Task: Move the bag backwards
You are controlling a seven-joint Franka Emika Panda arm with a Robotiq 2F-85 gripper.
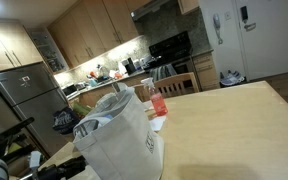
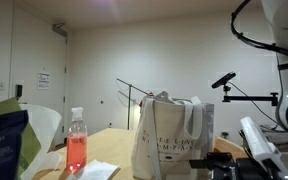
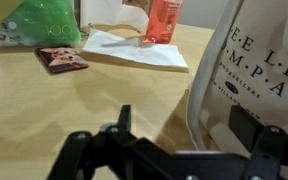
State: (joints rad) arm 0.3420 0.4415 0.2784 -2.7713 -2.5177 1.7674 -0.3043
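**Bag** (image 3: 254,70): large off-white cloth tote with dark lettering and a small dark square logo on its side. It stands upright on the wooden table (image 1: 234,120) with its mouth open and its handles slumped over the rim. The cloth is soft, so it holds its shape only loosely. In both exterior views it is the largest thing on the table.

**Gripper** (image 3: 184,135): low, just in front of the bag's printed side. The jaws are spread wide and clamp nothing. The bag's near lower edge lines up with the gap, but whether a finger touches the cloth cannot be told. Judged: this low, wide stance suits a push or a pinch at the base, where a soft tote is least likely to fold or tip. The move itself looks not yet begun.

**Bottle** (image 1: 157,100): clear, holding red liquid, upright, near the bag's far side but apart from it. Judged: it is close enough to be knocked if the bag slides that way.

**Napkin** (image 3: 134,50): white and flat, beside the bag, with the bottle at its far edge.

**Brown packet** (image 3: 62,60) and **green pouch** (image 3: 39,20): beside the napkin, well apart from the bag and out of its likely path.
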